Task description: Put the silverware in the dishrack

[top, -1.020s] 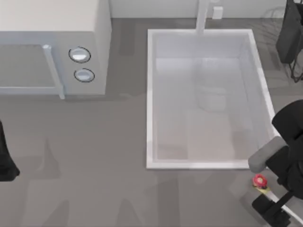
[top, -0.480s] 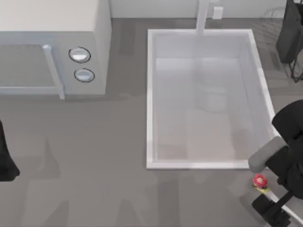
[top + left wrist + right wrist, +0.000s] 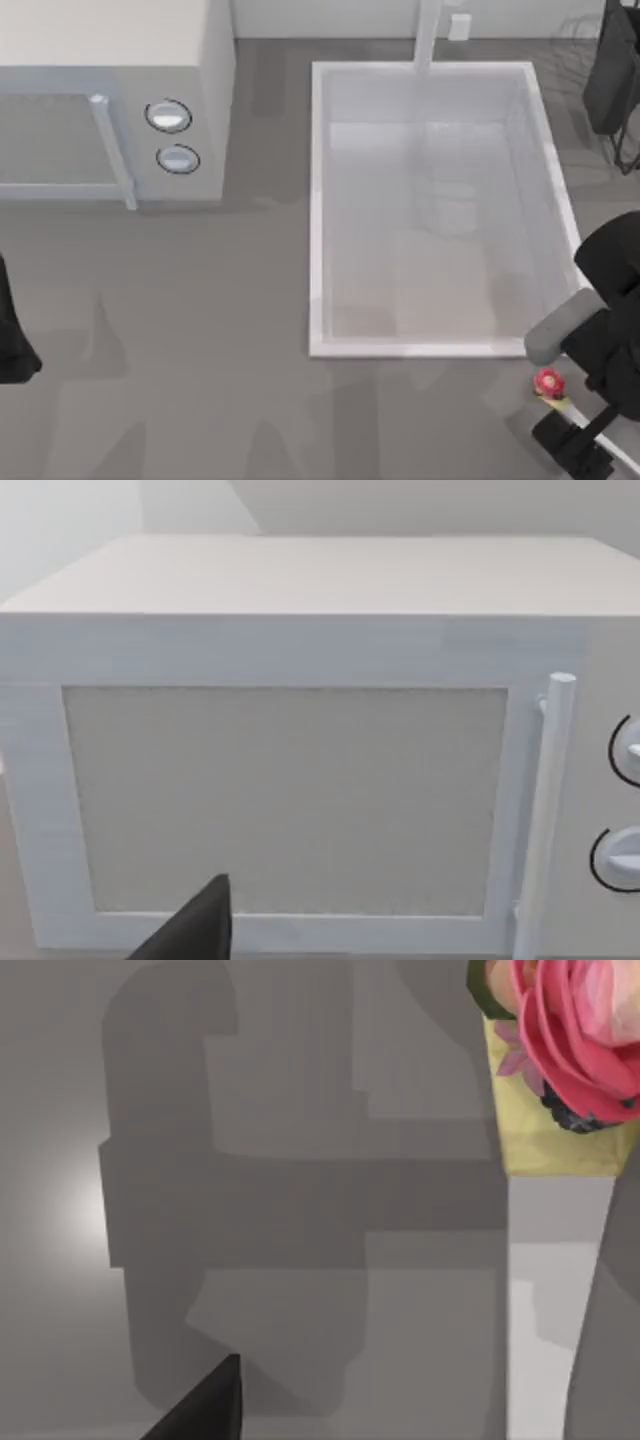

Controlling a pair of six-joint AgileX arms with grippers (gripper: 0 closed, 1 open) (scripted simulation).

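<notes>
Black and bulky, our right gripper (image 3: 575, 440) hangs low at the table's (image 3: 200, 350) right front corner over the silverware (image 3: 549, 385); we cannot tell its finger state. That utensil lies just before the sink (image 3: 318, 200). The dishrack (image 3: 580, 50) sits far right. Our left arm (image 3: 12, 330) parks left.

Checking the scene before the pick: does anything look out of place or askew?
Only the silverware: it lies on the counter at the table's near right corner, just past the sink, partly under the right arm, far from the dishrack at the far right. The left arm sits parked at the left edge.
</notes>
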